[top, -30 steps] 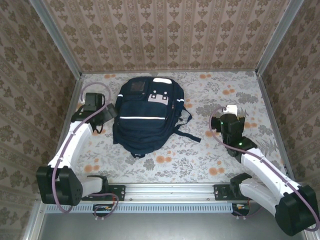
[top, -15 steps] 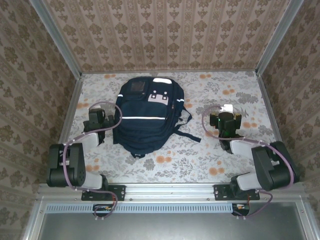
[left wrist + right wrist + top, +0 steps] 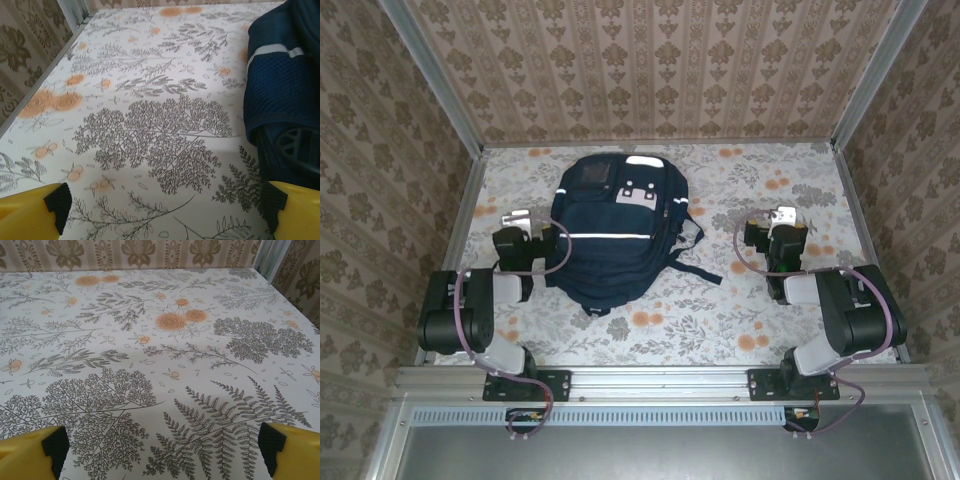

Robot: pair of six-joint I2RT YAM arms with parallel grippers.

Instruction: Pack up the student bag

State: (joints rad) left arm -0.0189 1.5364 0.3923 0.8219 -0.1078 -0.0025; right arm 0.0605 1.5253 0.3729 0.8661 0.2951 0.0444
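The student bag point(image 3: 610, 235), a large navy-blue backpack with a thin white stripe, lies flat on the floral table, top end toward the back wall. Its side with mesh pocket and stripe point(image 3: 282, 75) fills the right of the left wrist view. My left gripper point(image 3: 516, 217) sits low just left of the bag, open, nothing between its yellow fingers point(image 3: 30, 212). My right gripper point(image 3: 785, 217) rests to the right of the bag, apart from it, open over bare tablecloth, with yellow fingers point(image 3: 292, 450) at the lower corners.
A dark strap point(image 3: 700, 272) trails from the bag's right side across the table. Patterned walls with metal posts point(image 3: 455, 110) enclose the table point(image 3: 760, 330) on three sides. The arm bases sit on a rail point(image 3: 650, 380) at the near edge.
Both arms have come down lower. The left gripper came nearer and lower beside the bag. The right gripper moved slightly forward and lower. The bag has not moved.
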